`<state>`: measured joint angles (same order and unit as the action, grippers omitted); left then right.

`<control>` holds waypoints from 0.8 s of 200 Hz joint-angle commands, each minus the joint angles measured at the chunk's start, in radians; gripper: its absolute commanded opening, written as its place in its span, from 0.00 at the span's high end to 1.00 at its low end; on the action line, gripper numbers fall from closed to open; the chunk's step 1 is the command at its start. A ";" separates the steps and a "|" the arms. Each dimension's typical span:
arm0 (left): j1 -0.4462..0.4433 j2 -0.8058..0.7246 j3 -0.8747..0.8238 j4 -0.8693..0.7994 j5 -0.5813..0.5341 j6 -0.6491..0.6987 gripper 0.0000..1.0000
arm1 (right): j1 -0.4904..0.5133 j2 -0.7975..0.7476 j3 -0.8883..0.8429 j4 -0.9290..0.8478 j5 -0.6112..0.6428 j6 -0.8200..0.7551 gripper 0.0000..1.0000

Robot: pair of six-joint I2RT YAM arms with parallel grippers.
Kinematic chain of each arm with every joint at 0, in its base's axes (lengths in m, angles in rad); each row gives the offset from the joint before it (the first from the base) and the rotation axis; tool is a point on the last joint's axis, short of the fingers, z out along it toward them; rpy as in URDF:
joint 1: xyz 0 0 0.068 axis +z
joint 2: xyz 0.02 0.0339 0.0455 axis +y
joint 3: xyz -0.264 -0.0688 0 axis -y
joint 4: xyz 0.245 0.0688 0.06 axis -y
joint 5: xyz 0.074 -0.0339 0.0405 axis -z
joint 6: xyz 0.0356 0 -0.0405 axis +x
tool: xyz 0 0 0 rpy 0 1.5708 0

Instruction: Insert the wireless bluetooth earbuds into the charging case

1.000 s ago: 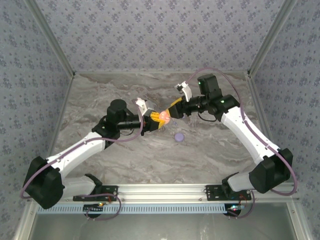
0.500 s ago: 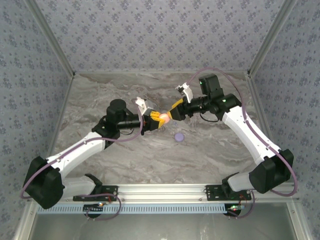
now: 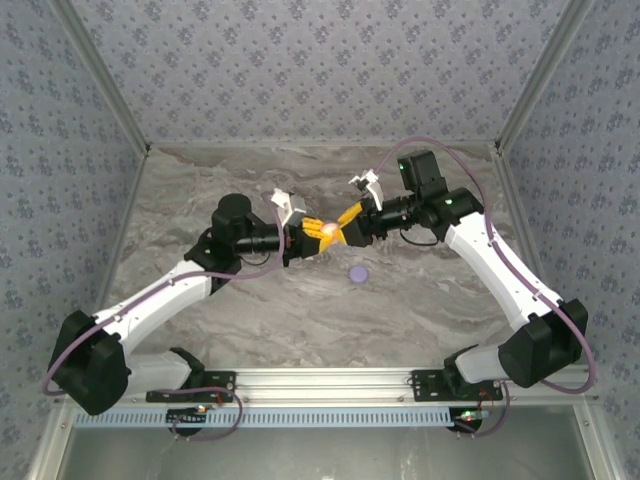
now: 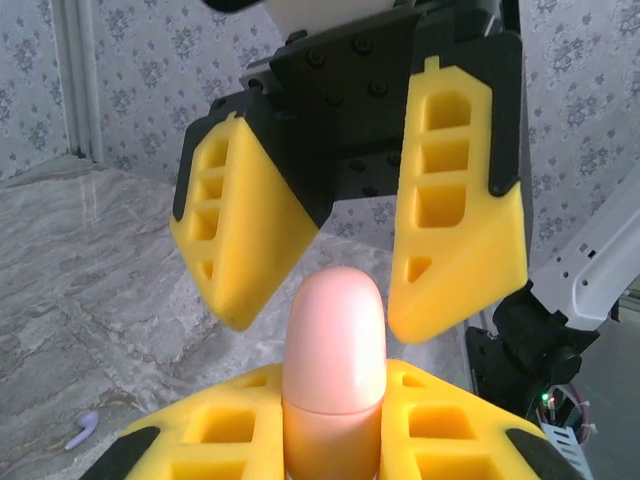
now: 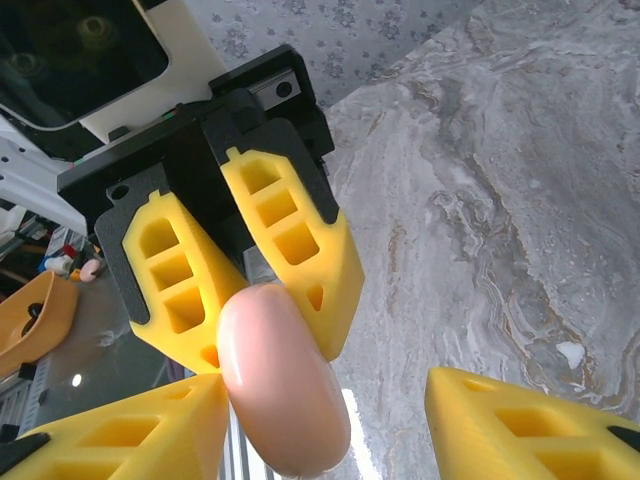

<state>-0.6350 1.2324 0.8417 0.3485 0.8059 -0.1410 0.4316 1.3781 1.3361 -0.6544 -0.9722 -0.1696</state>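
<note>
My left gripper [image 3: 316, 233] is shut on the salmon-pink charging case [image 3: 327, 231], held above the middle of the marble table [image 3: 200, 190]. In the left wrist view the closed case [image 4: 335, 340] stands edge-on between my yellow pads. My right gripper [image 3: 341, 226] faces it, open, with one finger [image 4: 245, 235] on each side of the case's rounded top. In the right wrist view the case [image 5: 285, 385] lies against my lower left finger [image 5: 130, 430], while the other finger [image 5: 525, 425] stands well clear. One tiny pale purple earbud [image 4: 82, 429] lies on the table below.
A purple disc [image 3: 358, 273] lies on the table just in front of the two grippers. Patterned walls close in the back and both sides. A metal rail [image 3: 330, 380] with the arm bases runs along the near edge.
Both grippers have risen slightly. The right gripper has come closer, and its fingers now flank the pink case held by the left gripper.
</note>
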 commanded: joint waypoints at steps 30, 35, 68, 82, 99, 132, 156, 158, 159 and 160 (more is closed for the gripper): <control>0.005 0.019 0.060 0.037 0.044 -0.033 0.93 | 0.005 0.004 0.034 -0.036 -0.058 -0.031 0.60; 0.005 0.019 0.061 0.035 0.043 -0.034 0.93 | 0.004 0.005 0.035 -0.033 -0.056 -0.029 0.64; 0.006 0.026 0.065 0.020 0.046 -0.034 0.88 | -0.002 -0.005 0.041 -0.021 -0.055 -0.018 0.74; 0.006 0.028 0.069 0.013 0.053 -0.035 0.85 | -0.003 -0.009 0.044 -0.020 -0.057 -0.018 0.77; 0.005 0.035 0.076 0.003 0.066 -0.035 0.83 | -0.004 -0.008 0.050 -0.026 -0.063 -0.020 0.77; 0.006 0.053 0.105 -0.025 0.112 -0.034 0.77 | -0.003 -0.005 0.051 -0.033 -0.067 -0.024 0.79; 0.006 0.069 0.124 -0.047 0.136 -0.031 0.73 | -0.003 -0.004 0.052 -0.039 -0.062 -0.028 0.79; 0.005 0.071 0.126 -0.048 0.137 -0.031 0.72 | -0.003 -0.004 0.052 -0.039 -0.061 -0.027 0.79; 0.005 0.071 0.127 -0.048 0.136 -0.031 0.72 | -0.002 -0.004 0.052 -0.040 -0.061 -0.028 0.79; 0.005 0.072 0.127 -0.049 0.137 -0.031 0.72 | -0.003 -0.004 0.052 -0.040 -0.062 -0.028 0.79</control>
<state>-0.6189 1.2846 0.9134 0.3069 0.8814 -0.1852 0.4217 1.3781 1.3518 -0.6788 -1.0180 -0.2001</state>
